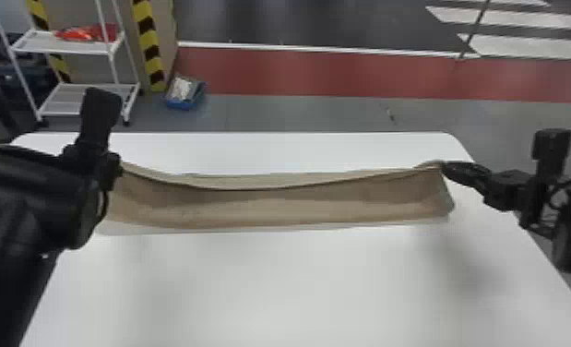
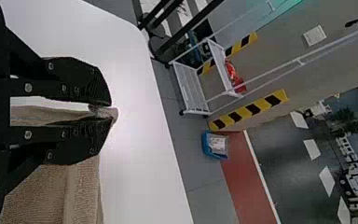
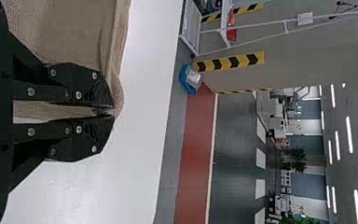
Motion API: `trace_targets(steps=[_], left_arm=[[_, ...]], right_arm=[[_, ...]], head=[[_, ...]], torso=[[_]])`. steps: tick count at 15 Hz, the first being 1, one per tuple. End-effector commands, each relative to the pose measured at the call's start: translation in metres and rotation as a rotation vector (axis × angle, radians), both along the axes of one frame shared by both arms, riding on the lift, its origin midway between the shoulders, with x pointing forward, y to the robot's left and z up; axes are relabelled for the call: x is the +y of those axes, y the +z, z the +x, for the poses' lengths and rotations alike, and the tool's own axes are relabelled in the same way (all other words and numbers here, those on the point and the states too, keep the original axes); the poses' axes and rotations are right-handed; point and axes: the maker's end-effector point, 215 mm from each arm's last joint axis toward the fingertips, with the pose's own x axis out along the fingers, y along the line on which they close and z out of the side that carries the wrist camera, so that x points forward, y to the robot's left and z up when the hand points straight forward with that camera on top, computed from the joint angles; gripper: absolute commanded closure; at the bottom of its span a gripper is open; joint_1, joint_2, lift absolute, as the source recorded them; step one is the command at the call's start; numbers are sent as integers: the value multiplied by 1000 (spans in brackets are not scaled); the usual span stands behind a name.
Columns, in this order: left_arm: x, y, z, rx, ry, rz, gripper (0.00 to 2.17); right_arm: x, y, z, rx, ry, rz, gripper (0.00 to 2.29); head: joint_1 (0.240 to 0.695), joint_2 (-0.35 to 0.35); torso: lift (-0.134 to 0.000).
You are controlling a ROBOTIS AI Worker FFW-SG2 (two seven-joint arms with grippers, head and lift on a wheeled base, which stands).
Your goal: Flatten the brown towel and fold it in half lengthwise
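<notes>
Left wrist view: towel (image 2: pixel 56 189) between tips of left hand (image 1: pixel 112 170).

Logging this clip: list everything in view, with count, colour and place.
Towel: 1, brown, stretched between the grippers over the table
Table: 1, white, before the robot
Cart: 1, white, beyond the table, left
Bundle: 1, red, on the cart
Bin: 1, blue, on the floor
Striped bands: at least 2, yellow and black, near the cart
Floor strip: 1, red, behind
Ceiling lights: several, white, background
Left gripper: 1, black, towel's left end
Right gripper: 1, black, towel's right end
</notes>
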Motion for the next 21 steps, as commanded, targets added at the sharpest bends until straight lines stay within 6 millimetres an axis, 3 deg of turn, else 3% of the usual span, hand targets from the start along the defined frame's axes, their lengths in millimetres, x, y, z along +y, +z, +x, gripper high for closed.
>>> trace_targets(steps=[1, 4, 6, 8, 13, 16, 18, 19, 20, 21], left_arm=[[-10, -2, 17, -44, -27, -7, 12], [-12, -16, 27, -20, -26, 12, 39], [-6, -9, 36, -76, -23, 40, 39], [6, -9, 39, -121, -8, 57, 39], [37, -28, 15, -111, 36, 91, 39], [56, -31, 3, -109, 50, 186, 39], [54, -25, 3, -160, 33, 206, 39], [66, -17, 2, -178, 51, 246, 39], [74, -4, 3, -220, 67, 292, 39], [64, 17, 11, -333, 49, 275, 39]], right_arm=[[9, -2, 14, -32, 9, -27, 39], [5, -3, 34, -64, -32, -36, 49], [3, -5, 37, -66, -39, -39, 53], [1, -7, 31, -80, -35, -38, 53], [19, 12, 4, -196, 93, -95, 66], [54, 38, -8, -324, 212, -152, 80], [64, 37, -12, -320, 247, -120, 93], [67, 37, -13, -321, 253, -115, 103], [67, 36, -13, -320, 254, -114, 117], [67, 36, -13, -321, 252, -111, 117]], head=[[686, -98], [671, -102], [667, -102], [664, -98], [676, -65], [684, -44], [685, -21], [684, -3], [684, 3], [682, 9]], torso=[[-128], [-128], [-128], [-128], [-128], [-128], [-128], [-128], [-128], [-128]])
